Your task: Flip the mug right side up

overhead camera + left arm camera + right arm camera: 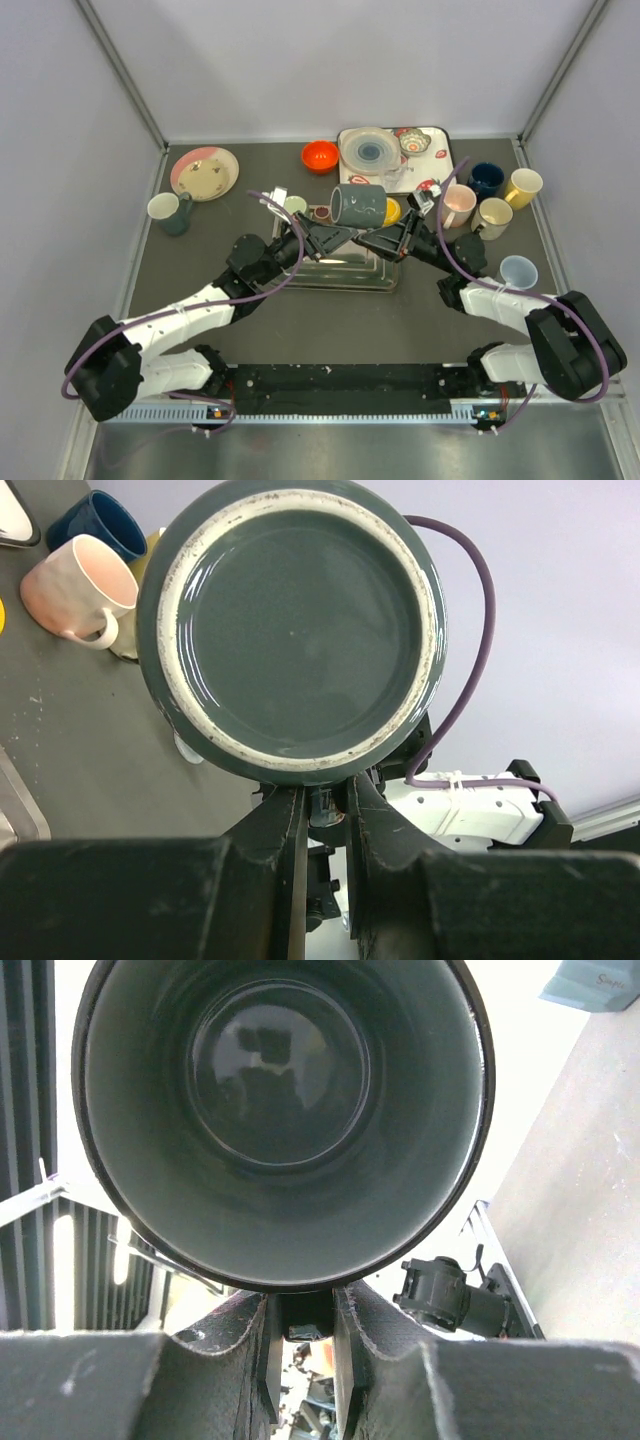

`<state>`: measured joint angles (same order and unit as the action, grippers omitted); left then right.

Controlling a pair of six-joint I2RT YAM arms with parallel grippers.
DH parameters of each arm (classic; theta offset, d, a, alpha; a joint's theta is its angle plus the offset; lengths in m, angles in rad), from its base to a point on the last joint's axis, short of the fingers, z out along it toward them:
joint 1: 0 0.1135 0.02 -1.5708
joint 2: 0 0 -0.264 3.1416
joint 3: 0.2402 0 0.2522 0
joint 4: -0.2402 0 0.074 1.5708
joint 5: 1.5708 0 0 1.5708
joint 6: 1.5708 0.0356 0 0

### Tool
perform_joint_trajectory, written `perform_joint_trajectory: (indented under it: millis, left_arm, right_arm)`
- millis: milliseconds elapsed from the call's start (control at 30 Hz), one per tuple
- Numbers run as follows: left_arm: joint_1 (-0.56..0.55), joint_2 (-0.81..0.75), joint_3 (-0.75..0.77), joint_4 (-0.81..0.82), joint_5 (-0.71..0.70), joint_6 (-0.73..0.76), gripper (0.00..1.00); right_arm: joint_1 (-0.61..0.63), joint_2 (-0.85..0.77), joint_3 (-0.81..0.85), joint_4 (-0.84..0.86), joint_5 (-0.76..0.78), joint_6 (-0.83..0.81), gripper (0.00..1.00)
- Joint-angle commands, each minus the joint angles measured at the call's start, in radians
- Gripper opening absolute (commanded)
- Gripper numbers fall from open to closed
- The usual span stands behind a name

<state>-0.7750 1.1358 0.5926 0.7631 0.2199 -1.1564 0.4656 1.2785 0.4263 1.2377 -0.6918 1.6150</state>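
Note:
The dark grey mug (358, 205) hangs in the air on its side above the metal tray (345, 275). Its base faces the left wrist view (290, 630) and its open mouth faces the right wrist view (280, 1110). My left gripper (335, 232) is shut on the mug's handle from the left, just under the base (325, 800). My right gripper (383, 238) is shut on the same handle from the right, just under the rim (303, 1310). The handle itself is mostly hidden between the fingers.
An orange bowl (320, 156) and a white tray of dishes (440, 140) stand behind. Several mugs stand at the right, among them pink (458, 205), blue (487, 178) and yellow (523, 186). A pink plate (205, 172) and a mug (168, 210) are at the left.

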Motion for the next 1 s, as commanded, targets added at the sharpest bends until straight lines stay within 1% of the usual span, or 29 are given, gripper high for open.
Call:
perform_joint_trajectory:
  millis: [0,67,100,133,167,200,233,267,300,367,400,467,533,567,600,633,667,700,733,767,800,833,867,933,967]
  left_arm:
    - [-0.038,-0.054,-0.025,0.087,0.158,0.046,0.0]
    - [-0.037,-0.06,-0.034,0.084,0.15,0.063,0.12]
    - [-0.037,-0.062,-0.039,0.084,0.144,0.063,0.18]
    - [-0.037,-0.064,-0.043,0.09,0.13,0.061,0.31]
    - [-0.035,-0.064,-0.056,0.111,0.121,0.06,0.36]
    - [-0.033,-0.065,-0.062,0.116,0.116,0.057,0.41]
    - [-0.03,-0.068,-0.066,0.116,0.104,0.052,0.45]
    - [-0.029,-0.071,-0.07,0.11,0.098,0.052,0.51]
    - [-0.026,-0.073,-0.07,0.105,0.092,0.052,0.53]
    - [-0.023,-0.08,-0.071,0.093,0.078,0.057,0.56]
    - [-0.023,-0.084,-0.071,0.091,0.075,0.058,0.57]
    - [-0.015,-0.088,-0.074,0.088,0.073,0.061,0.58]
    - [-0.007,-0.1,-0.074,0.067,0.072,0.064,0.58]
    - [0.002,-0.106,-0.079,0.055,0.068,0.066,0.59]
    - [0.006,-0.116,-0.082,0.041,0.058,0.069,0.59]
    - [0.011,-0.14,-0.086,0.01,0.052,0.081,0.59]
    - [0.02,-0.155,-0.097,-0.007,0.046,0.087,0.59]
    - [0.025,-0.188,-0.105,-0.025,0.027,0.098,0.6]
    - [0.031,-0.203,-0.111,-0.05,0.018,0.103,0.6]
    - [0.042,-0.218,-0.128,-0.059,0.01,0.107,0.6]
    - [0.046,-0.25,-0.134,-0.068,-0.007,0.112,0.6]
    - [0.051,-0.269,-0.14,-0.079,-0.014,0.125,0.6]
    - [0.055,-0.286,-0.146,-0.114,-0.027,0.135,0.6]
    - [0.056,-0.333,-0.145,-0.149,-0.057,0.177,0.6]
    - [0.057,-0.347,-0.139,-0.197,-0.071,0.191,0.6]
  right_arm:
    - [-0.008,-0.013,0.065,0.017,0.094,-0.047,0.0]
    - [-0.008,-0.045,0.094,-0.104,0.071,-0.09,0.0]
    - [-0.008,-0.063,0.106,-0.177,0.051,-0.159,0.0]
    - [-0.008,-0.088,0.118,-0.243,0.046,-0.202,0.0]
    - [-0.008,-0.129,0.147,-0.391,0.043,-0.248,0.0]
    - [-0.008,-0.154,0.16,-0.456,0.04,-0.332,0.0]
    - [-0.008,-0.171,0.172,-0.509,0.041,-0.367,0.0]
    - [-0.008,-0.186,0.195,-0.614,0.043,-0.395,0.0]
    - [-0.008,-0.215,0.207,-0.66,0.046,-0.455,0.0]
    - [-0.008,-0.237,0.227,-0.728,0.048,-0.493,0.0]
    - [-0.01,-0.252,0.23,-0.779,0.049,-0.522,0.0]
    - [-0.008,-0.271,0.241,-0.828,0.052,-0.552,0.0]
    - [-0.008,-0.31,0.258,-0.967,0.081,-0.624,0.0]
    - [-0.007,-0.324,0.297,-1.042,0.098,-0.664,0.0]
    - [-0.008,-0.344,0.324,-1.114,0.145,-0.75,0.0]
    - [-0.008,-0.373,0.35,-1.273,0.178,-0.797,0.0]
    - [-0.01,-0.389,0.409,-1.344,0.213,-0.84,0.0]
    - [-0.012,-0.399,0.439,-1.406,0.28,-0.922,0.0]
    - [-0.015,-0.41,0.468,-1.539,0.32,-0.958,0.0]
    - [-0.016,-0.427,0.52,-1.595,0.36,-0.99,0.0]
    - [-0.022,-0.43,0.544,-1.659,0.436,-1.039,0.0]
    - [-0.028,-0.435,0.567,-1.708,0.474,-1.064,0.0]
    - [-0.036,-0.444,0.604,-1.8,0.512,-1.084,0.0]
    - [-0.044,-0.45,0.637,-1.883,0.644,-1.119,0.0]
    - [-0.048,-0.45,0.669,-1.972,0.688,-1.136,0.0]
